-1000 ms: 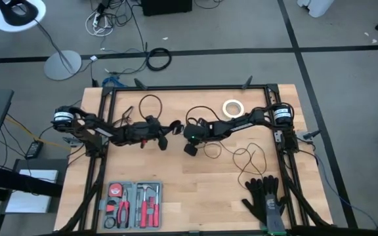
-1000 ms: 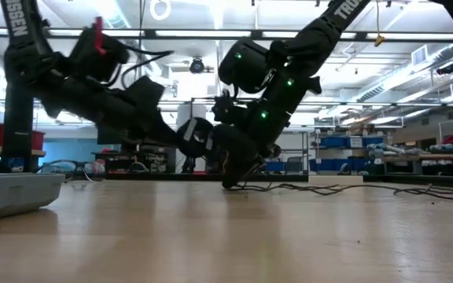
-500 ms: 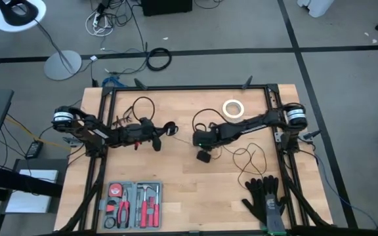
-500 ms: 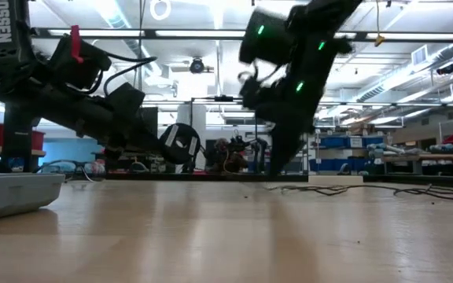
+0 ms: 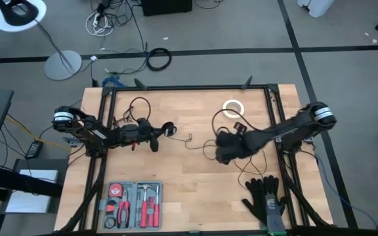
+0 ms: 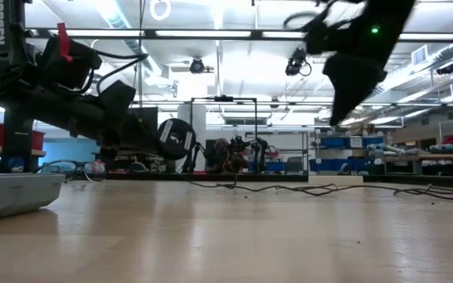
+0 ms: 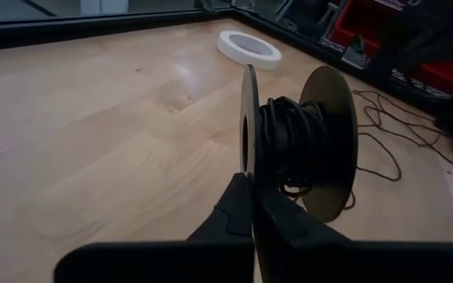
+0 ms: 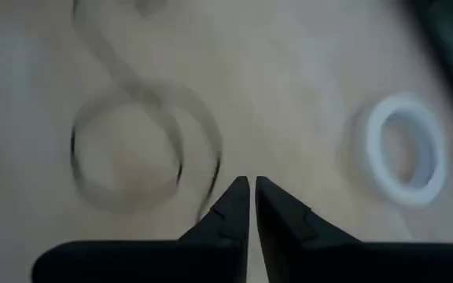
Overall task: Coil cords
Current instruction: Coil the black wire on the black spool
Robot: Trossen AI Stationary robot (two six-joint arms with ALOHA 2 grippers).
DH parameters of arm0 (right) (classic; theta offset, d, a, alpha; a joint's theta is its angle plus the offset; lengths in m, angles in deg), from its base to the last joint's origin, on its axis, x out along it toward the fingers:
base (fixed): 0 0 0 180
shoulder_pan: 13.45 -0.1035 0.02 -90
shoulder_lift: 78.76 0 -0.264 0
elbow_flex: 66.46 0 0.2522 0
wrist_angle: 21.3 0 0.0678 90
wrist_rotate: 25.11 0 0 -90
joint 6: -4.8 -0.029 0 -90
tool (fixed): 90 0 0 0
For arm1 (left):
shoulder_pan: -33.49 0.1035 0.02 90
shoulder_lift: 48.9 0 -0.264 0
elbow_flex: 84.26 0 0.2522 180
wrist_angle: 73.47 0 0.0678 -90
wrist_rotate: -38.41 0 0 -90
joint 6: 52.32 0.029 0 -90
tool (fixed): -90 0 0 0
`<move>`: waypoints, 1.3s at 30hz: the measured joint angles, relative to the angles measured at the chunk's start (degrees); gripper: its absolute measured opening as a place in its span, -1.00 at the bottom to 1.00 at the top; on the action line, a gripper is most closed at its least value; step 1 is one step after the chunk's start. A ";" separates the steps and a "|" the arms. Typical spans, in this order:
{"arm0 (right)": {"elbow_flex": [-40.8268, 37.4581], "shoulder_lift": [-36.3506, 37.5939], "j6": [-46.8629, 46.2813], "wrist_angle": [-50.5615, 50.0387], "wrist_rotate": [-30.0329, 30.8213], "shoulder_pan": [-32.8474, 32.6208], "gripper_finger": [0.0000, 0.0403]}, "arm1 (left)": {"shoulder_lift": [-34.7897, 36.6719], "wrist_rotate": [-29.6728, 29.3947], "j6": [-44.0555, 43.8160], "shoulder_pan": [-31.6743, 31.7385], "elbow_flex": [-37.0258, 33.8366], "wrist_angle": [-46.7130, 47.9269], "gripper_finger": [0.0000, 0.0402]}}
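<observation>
We see the left gripper (image 7: pixel 252 206) level, pinching the black cord-wound spool (image 7: pixel 297 141); the right gripper (image 8: pixel 248 206) is raised, its jaws nearly together.

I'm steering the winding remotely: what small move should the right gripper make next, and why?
Probably swing the closed right gripper toward the black flanged spool clamped in the left gripper, wrapping slack: thin black cord lies in loose loops on the wooden table.

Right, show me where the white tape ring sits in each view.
High view: white tape ring, flat on the table's far half, right of centre.
Low view: not discernible.
Left wrist view: beyond the black cord spool.
Right wrist view: beside the loose cord loop.
Shared landmark: the thin black cord.
</observation>
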 joint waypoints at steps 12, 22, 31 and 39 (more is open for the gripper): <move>-42.26 1.25 15.07 115.03 -17.08 11.15 -0.97 | -0.02 2.19 1.39 0.00 0.10 -0.97 -1.00; -20.18 -13.86 31.38 97.34 -27.00 21.80 -0.92 | -0.04 3.60 2.97 0.00 0.08 0.13 -1.00; -3.30 -16.73 37.78 71.99 -37.33 23.56 -0.68 | -0.04 4.83 2.99 0.00 1.82 8.43 -1.00; 5.30 -21.47 40.29 61.09 -39.71 23.54 -0.63 | -0.11 7.94 6.07 -0.01 7.97 18.44 -1.00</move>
